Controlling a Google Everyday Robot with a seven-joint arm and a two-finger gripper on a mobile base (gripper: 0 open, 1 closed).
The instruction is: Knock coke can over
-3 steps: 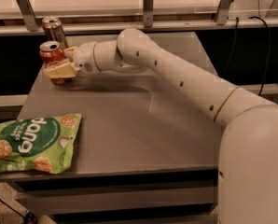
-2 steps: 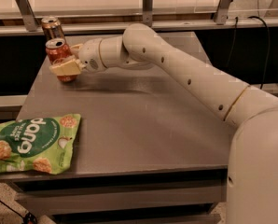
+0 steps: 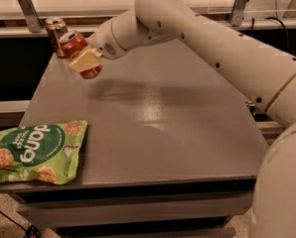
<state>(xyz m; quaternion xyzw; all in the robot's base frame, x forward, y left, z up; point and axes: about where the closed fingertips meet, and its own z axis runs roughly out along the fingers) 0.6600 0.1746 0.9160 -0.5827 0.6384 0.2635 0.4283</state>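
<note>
The coke can (image 3: 73, 42) is red with a silver top. It is tilted, top toward the upper left, near the table's back left corner. It looks lifted off the grey table (image 3: 178, 133). My gripper (image 3: 86, 62) is closed around the can's middle, with a cream finger (image 3: 83, 59) across its front. The can's lower end pokes out below the finger. My white arm reaches in from the right, across the back of the table.
A darker brown can (image 3: 53, 29) stands upright just behind the coke can at the back left corner. A green snack bag (image 3: 36, 152) lies at the front left, overhanging the edge. A rail runs along the back.
The coke can stood upright on the table by the brown can; now it is tilted and raised in my gripper. My arm has lifted and shifted slightly right.
</note>
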